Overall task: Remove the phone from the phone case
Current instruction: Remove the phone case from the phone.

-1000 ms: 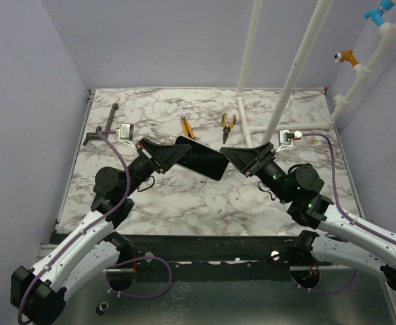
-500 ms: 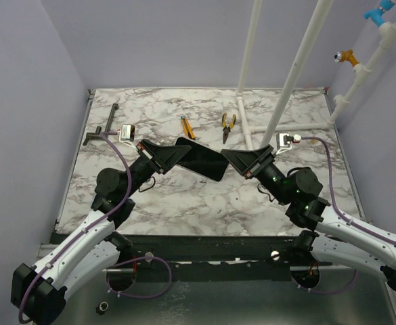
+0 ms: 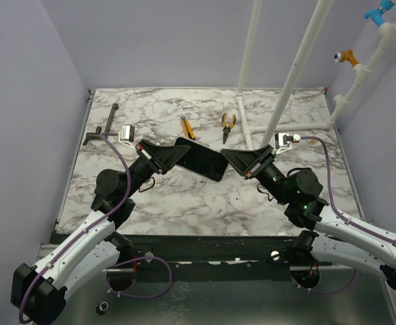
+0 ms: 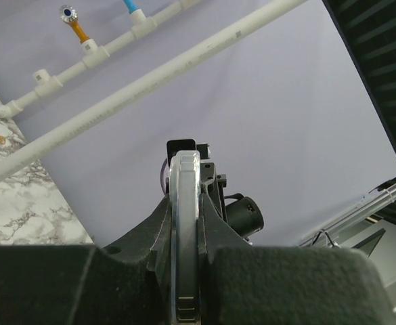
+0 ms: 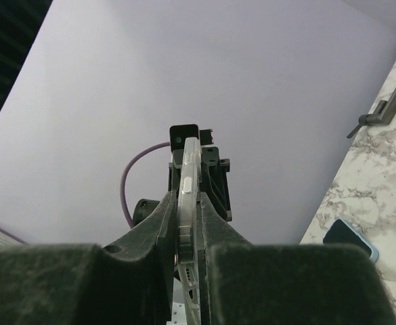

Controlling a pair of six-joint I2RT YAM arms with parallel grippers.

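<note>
Both pincers meet on one dark slab, the phone inside its phone case. It hangs roughly flat above the middle of the marble table, touching nothing else. The left gripper is clamped on the slab's left end, its fingers pressed against both faces in the left wrist view. The right gripper pinches the right end likewise, with the pale case rim sandwiched edge-on between its pads and no gap showing on either side. Judging by this, the step in hand is securing a two-ended hold before peeling. To do it well, one side should hold only the soft rim of the case while the other bears on the phone body; otherwise pulling apart merely drags both together. I would flex the case lip off one corner first, with a small twist rather than a straight tug, and hold the slab low over the table in case it slips. Whether either pad sits on the rim alone or across phone and case cannot be told from these views.
</note>
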